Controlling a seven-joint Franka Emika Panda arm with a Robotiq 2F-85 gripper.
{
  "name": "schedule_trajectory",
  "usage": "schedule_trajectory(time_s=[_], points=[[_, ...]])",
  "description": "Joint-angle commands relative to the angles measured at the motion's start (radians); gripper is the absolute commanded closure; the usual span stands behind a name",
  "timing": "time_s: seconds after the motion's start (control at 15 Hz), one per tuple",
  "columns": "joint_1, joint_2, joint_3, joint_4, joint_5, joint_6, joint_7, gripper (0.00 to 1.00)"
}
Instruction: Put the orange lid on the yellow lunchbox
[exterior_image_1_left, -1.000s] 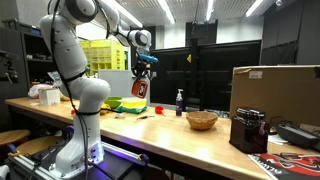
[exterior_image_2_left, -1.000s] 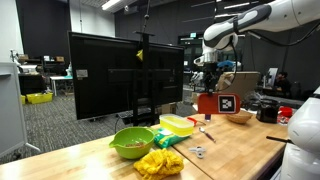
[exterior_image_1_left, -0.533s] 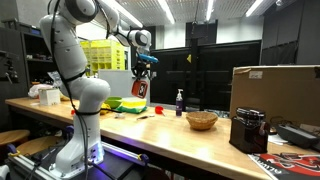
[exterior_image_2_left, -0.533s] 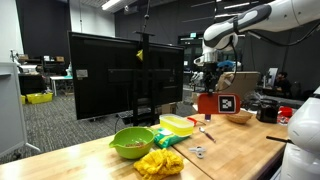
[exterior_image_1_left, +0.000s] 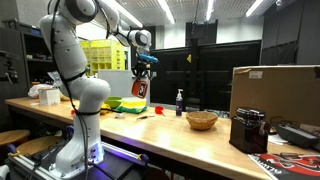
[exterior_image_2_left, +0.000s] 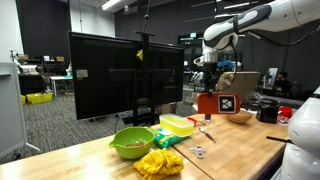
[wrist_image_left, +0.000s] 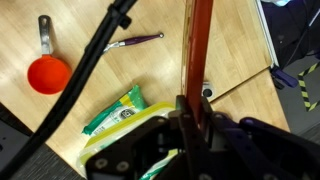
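Nothing moved: gripper (exterior_image_1_left: 141, 79) clamps orange lid (exterior_image_1_left: 140, 89) above wooden table (exterior_image_1_left: 160, 128) (dim lab).

1. A long pale wooden bench (exterior_image_1_left: 165, 132) carries a tan woven bowl (exterior_image_1_left: 201, 120), with a small dark bottle (exterior_image_1_left: 179, 102) near it.
2. A brown cardboard box (exterior_image_1_left: 275, 90) stands behind a black appliance (exterior_image_1_left: 248, 130).
3. A round green bowl (exterior_image_2_left: 132, 141) sits beside a crumpled yellow cloth (exterior_image_2_left: 158, 162).
4. In the wrist view, an orange-red measuring cup (wrist_image_left: 48, 72), a purple-handled tool (wrist_image_left: 133, 42) and a green packet (wrist_image_left: 115, 110) lie apart.
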Motion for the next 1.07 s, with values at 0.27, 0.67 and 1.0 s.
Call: schedule_trajectory(time_s=[0.27, 0.67, 1.0], points=[[-0.002, 0.001, 0.002, 0.002, 0.001, -0.003, 0.0, 0.89], [-0.002, 0.001, 0.002, 0.002, 0.001, -0.003, 0.0, 0.97], [0.009, 0.003, -0.029, -0.056, 0.166, 0.121, -0.017, 0.97]])
